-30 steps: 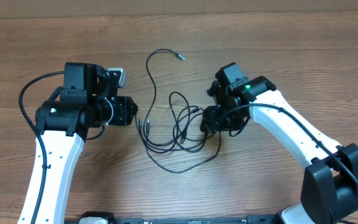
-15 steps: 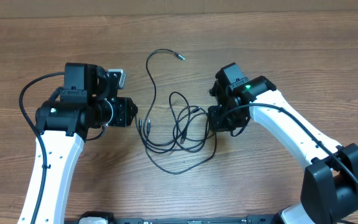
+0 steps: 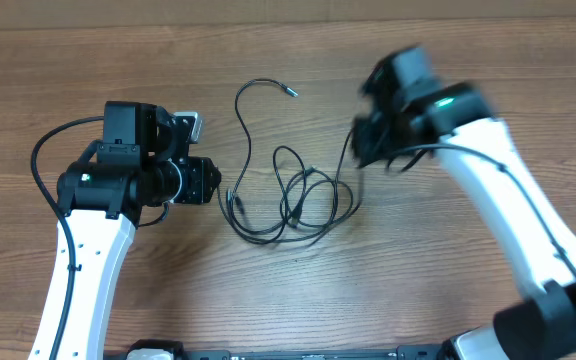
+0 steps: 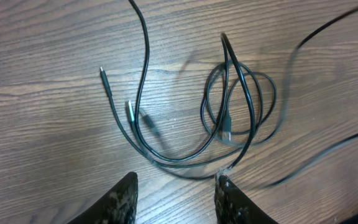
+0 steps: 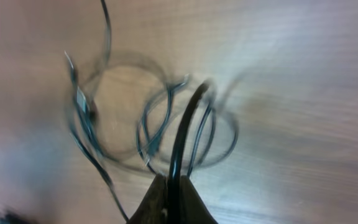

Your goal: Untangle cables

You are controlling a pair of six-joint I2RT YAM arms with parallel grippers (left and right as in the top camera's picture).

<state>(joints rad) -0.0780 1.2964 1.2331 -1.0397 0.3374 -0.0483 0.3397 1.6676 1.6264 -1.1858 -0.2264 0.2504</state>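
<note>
The cables lie in a tangle at the middle of the wooden tabletop, between the two arms. They are thin black cords, far thinner than either claw. On the right half of the tangle they overlap in a few loose, rounded loops that cross one another. From the left side one strand sweeps toward the far edge in a long arc and ends in a small plug, which lies well apart from the loops. Two more plug tips lie side by side at the left edge of the tangle. The left wrist view shows another small connector inside the loops.

The left claw sits just left of the tangle, near those two tips but not touching them. Its fingers are spread apart over bare wood and grip no cord.

The right claw is pinched closed on one strand of the cables. In the right wrist view its fingertips meet at the bottom edge, and a black cord runs out from between them toward the loops. That view is blurred, so I cannot tell which cord it is. Overhead, the right arm is smeared. It stands past the right side of the tangle, and a strand leads from the loops up to it. In the left wrist view the strands at the far right show as soft, blurred lines, unlike the sharp cords lying flat.
</note>
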